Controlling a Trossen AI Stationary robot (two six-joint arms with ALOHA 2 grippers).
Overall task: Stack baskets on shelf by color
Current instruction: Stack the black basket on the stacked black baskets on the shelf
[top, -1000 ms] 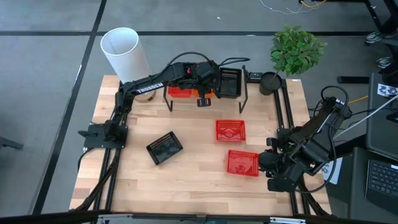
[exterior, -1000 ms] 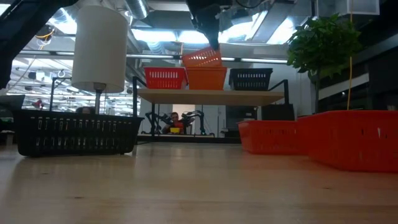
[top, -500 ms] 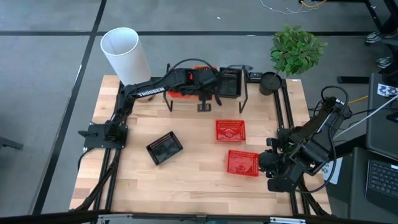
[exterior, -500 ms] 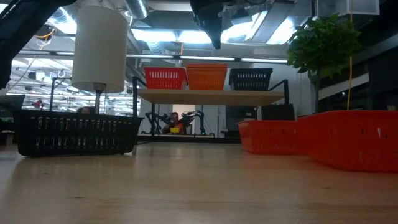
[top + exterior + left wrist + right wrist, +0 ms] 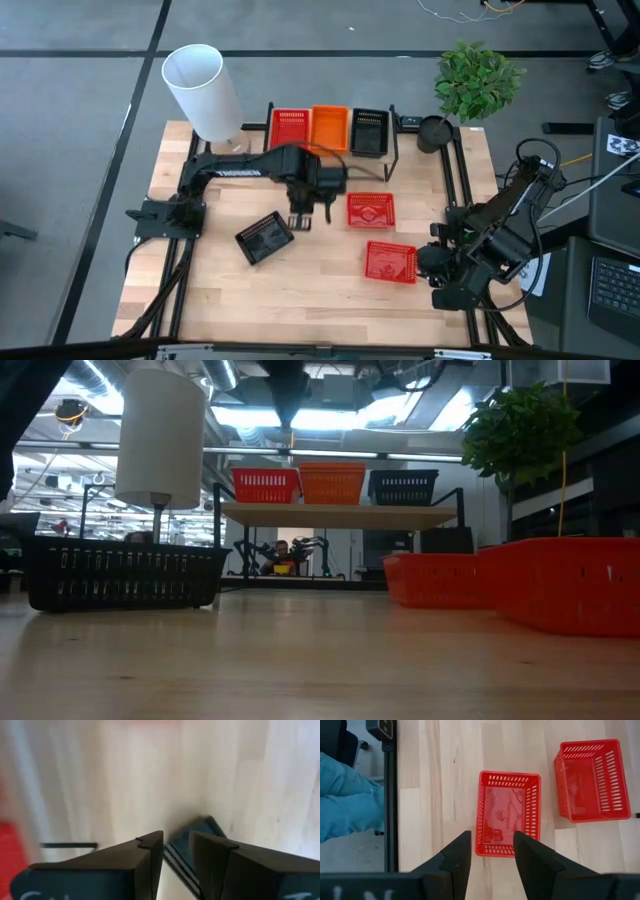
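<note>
On the shelf (image 5: 330,152) at the table's far side stand a red basket (image 5: 291,128), an orange one (image 5: 329,126) and a black one (image 5: 368,130) in a row. A black basket (image 5: 265,238) and two red baskets (image 5: 370,210) (image 5: 390,262) rest on the tabletop. My left gripper (image 5: 310,216) hangs open above the table between the black basket and the nearer red one, pointing down; the black basket's corner (image 5: 197,832) shows past its fingertips. My right gripper (image 5: 491,837) waits open at the right, above a red basket (image 5: 509,815).
A white cylinder (image 5: 200,85) stands at the far left corner and a potted plant (image 5: 478,80) at the far right. Bare wood lies along the near edge. A person's blue sleeve (image 5: 350,805) shows beyond the table's near edge.
My left gripper has let go of the orange basket, which was tilted above the shelf's orange one and now sits level in it. The gripper then swung from over the shelf toward the near edge and tipped to point down, coming beside the black basket on the table.
</note>
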